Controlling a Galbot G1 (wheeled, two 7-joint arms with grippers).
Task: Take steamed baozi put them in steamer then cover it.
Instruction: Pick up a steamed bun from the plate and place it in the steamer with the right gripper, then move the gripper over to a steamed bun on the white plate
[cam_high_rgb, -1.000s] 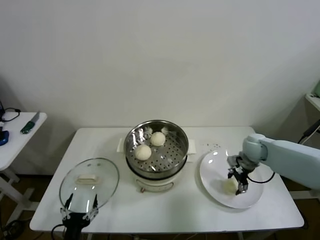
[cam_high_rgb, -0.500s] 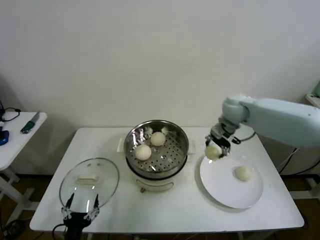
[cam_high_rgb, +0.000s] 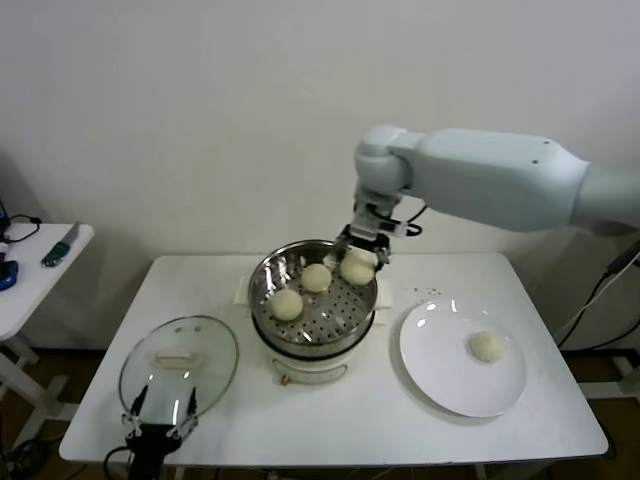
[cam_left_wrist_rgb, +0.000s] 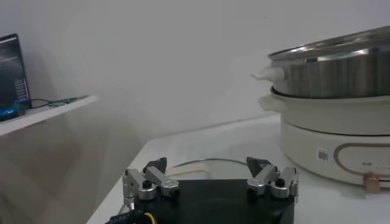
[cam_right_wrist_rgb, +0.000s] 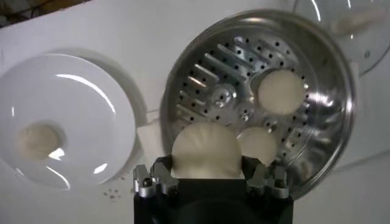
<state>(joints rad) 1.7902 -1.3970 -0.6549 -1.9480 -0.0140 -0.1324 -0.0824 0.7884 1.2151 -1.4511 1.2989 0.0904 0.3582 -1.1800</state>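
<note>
Above the steamer's far right rim: third baozi pinched between the jaws of right gripper, jaws partly closed around it, bun hanging over the perforated tray and not yet set down (wrist view confirms it sits between the fingers, tray directly beneath). Inside the pot: two baozi already resting on the tray, one toward the back, one nearer the front left, apart from each other. Right of the steamer: white plate with one last baozi on it. Left of the steamer: glass lid flat on the table, handle up. At the table's near left edge, just beside the lid: left gripper, jaws wide, holding nothing, idle. Tally, judged from layout: two buns placed, third about to be released, fourth to fetch, lid not yet on.
</note>
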